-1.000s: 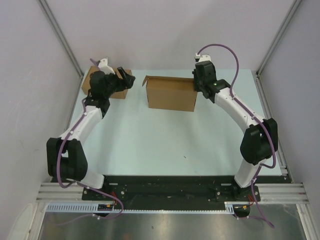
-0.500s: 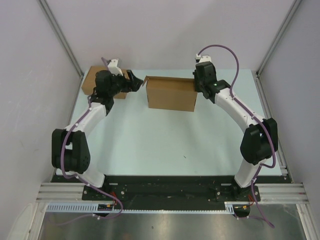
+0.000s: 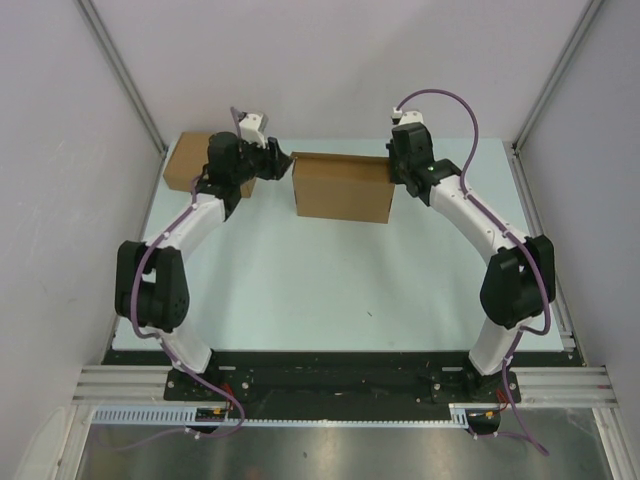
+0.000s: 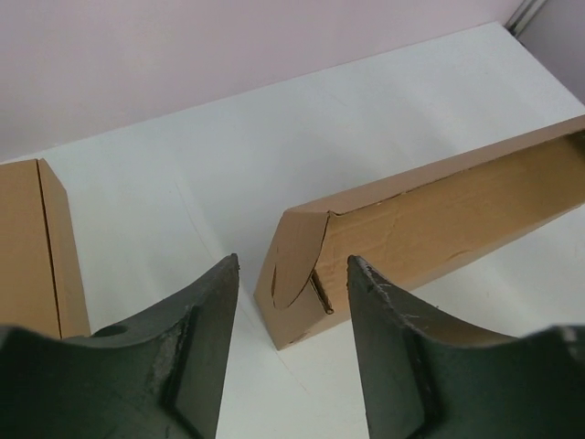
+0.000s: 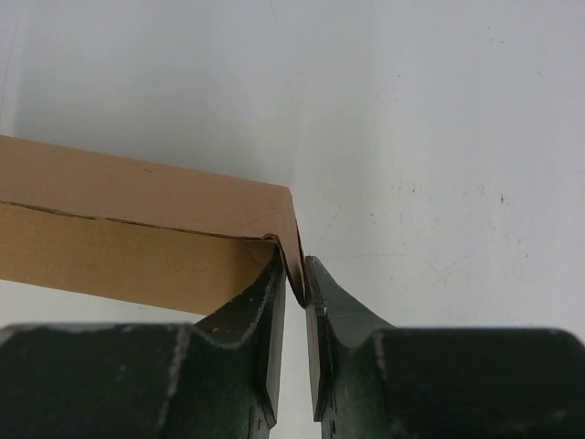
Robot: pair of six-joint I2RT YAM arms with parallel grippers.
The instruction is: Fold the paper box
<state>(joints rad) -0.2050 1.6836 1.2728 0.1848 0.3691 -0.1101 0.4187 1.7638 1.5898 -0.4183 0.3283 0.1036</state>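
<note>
The paper box (image 3: 342, 190) stands on its long edge at the back middle of the table, its open side facing up. My right gripper (image 3: 396, 180) is shut on the box's right end wall (image 5: 291, 233), one finger inside and one outside. My left gripper (image 3: 281, 160) is open just off the box's left end, touching nothing. In the left wrist view the box's left corner (image 4: 302, 274), with a rounded tab sticking out, lies a short way beyond the gap between the fingers (image 4: 215, 320).
A second flat brown cardboard box (image 3: 186, 163) lies at the back left corner, partly behind my left arm; its edge (image 4: 37, 247) shows in the left wrist view. Walls and an aluminium frame close in the table on three sides.
My left arm has swung right, away from the second box, to the paper box's left end. The left flap still sticks out. The right gripper has kept its hold.
</note>
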